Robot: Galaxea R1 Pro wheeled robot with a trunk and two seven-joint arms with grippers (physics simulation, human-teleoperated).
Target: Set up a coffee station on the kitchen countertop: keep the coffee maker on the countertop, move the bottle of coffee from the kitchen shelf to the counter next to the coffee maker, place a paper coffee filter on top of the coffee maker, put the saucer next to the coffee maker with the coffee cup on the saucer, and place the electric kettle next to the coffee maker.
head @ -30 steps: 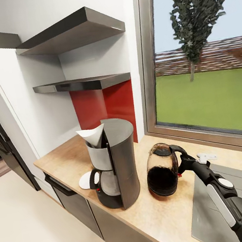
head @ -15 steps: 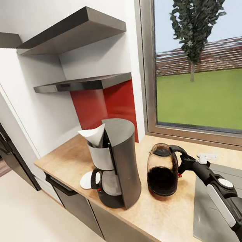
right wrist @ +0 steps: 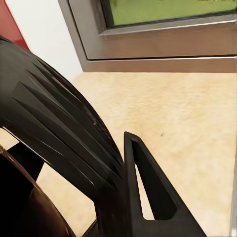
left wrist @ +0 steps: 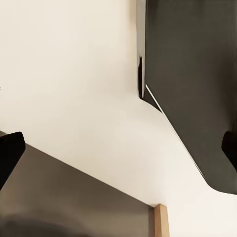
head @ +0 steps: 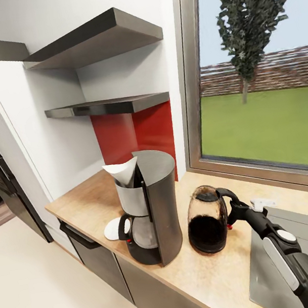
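only the camera has shifted a little; things stay. kettle (head: 207,220) stands on the desk (head: 203,271) just beside the coffee maker (head: 150,207), right gripper (head: 234,212) clenched on its handle. filter (head: 123,172) is on top, saucer (head: 112,229) beside. bottle and cup are not in view.

No text, label, brand, number or sign can be read anywhere, neither on the tall black drip coffee maker (head: 150,207) with silver-grey front nor on the rounded clear glass electric kettle (head: 206,220).
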